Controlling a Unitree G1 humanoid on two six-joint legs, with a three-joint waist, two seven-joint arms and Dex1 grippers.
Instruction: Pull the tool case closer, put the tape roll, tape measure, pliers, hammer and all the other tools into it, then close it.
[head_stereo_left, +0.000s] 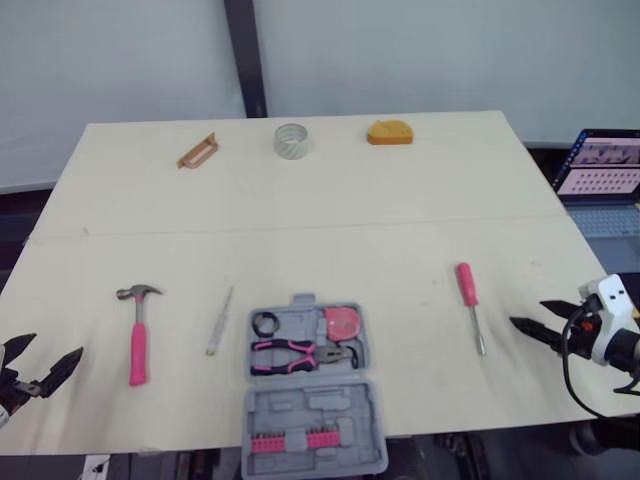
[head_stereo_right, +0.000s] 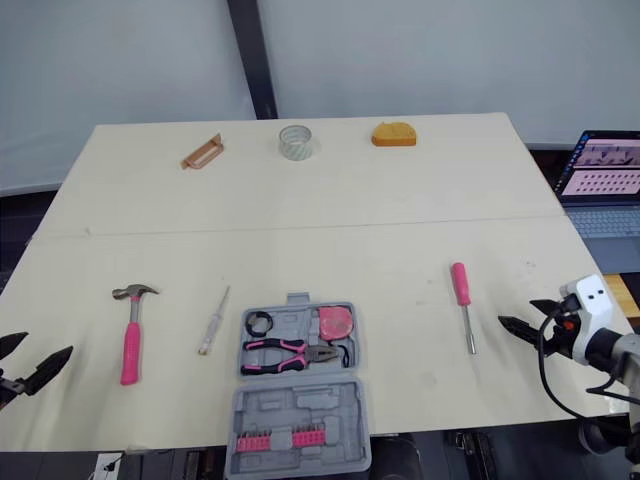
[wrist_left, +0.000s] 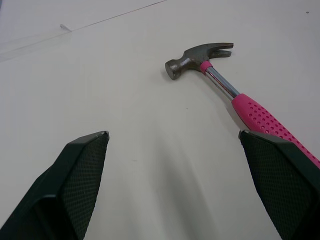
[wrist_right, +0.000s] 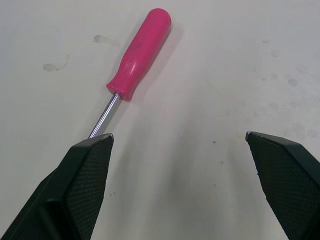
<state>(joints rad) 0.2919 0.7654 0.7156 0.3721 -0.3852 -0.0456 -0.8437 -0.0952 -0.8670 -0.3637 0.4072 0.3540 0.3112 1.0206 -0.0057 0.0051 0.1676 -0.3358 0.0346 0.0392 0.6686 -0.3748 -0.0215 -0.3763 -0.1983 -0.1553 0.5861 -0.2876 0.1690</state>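
Left of R tool, screwdriver lies near, not touching.

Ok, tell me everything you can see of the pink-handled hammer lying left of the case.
The pink-handled claw hammer lies flat on the pale wooden table, left of the open grey plastic tool case, not yet in it. Its dark metal head with a forked claw points to the table's far side; a short shiny steel neck joins a pink dimpled grip that runs toward the near edge. Only the table touches it. The open left gripper sits beside it, apart.
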